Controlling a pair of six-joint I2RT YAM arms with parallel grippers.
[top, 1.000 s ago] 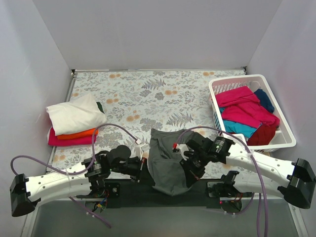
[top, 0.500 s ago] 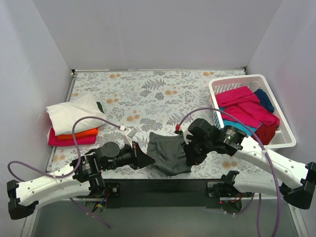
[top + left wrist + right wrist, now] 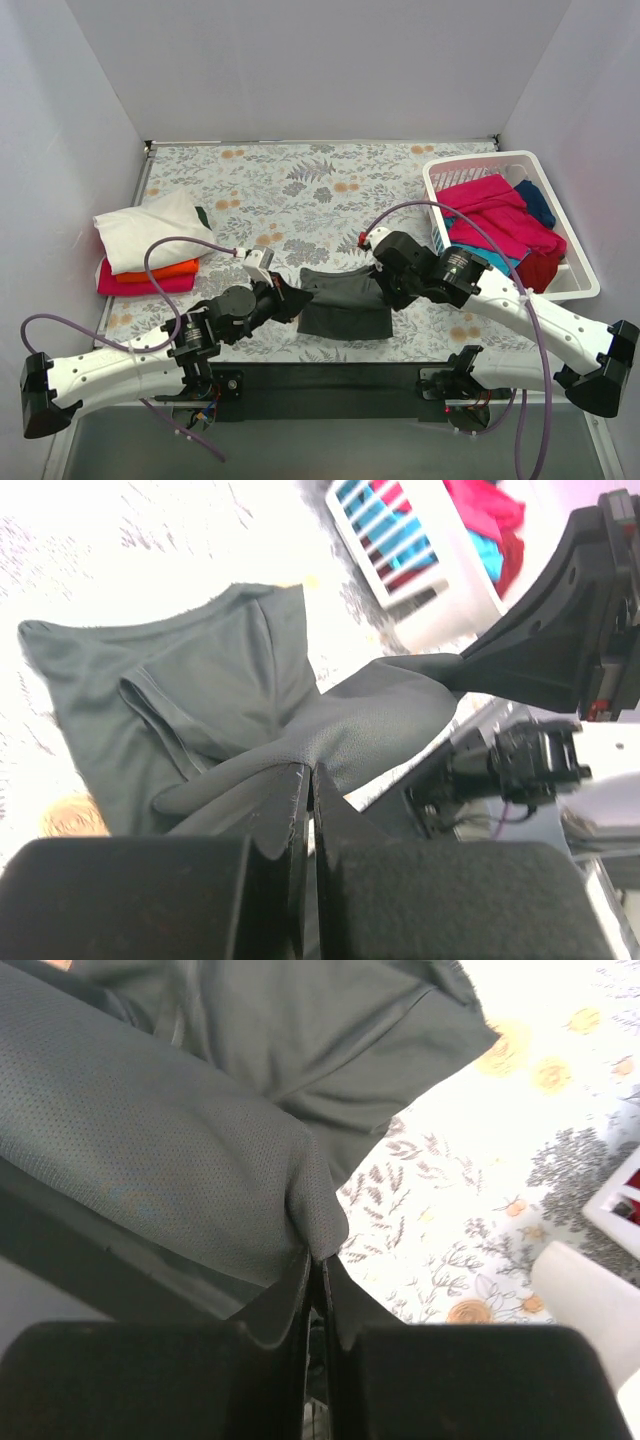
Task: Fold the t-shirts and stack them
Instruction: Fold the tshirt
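- My left gripper (image 3: 291, 300) is pinched shut on the left edge of the dark grey t-shirt (image 3: 345, 310). The left wrist view shows cloth clamped between the closed fingers.
- My right gripper (image 3: 384, 290) is likewise clamped on the shirt's right edge, with a fold of fabric bunched at its tips in the right wrist view.
- The shirt lies near the middle of the floral table (image 3: 300, 190), close to the near edge, with its held edge stretched between the two grippers.
- To the left sits the finished stack, with a white t-shirt (image 3: 150, 232) on top of an orange t-shirt (image 3: 155, 271).
- At the far right, the basket (image 3: 475, 160) holds unfolded t-shirts (image 3: 490, 215).
- I judge a fold of the grey shirt is under way. From overhead I cannot tell which hem is held.
- Next I should lay the held edge flat over the lower layer and release both sides together.
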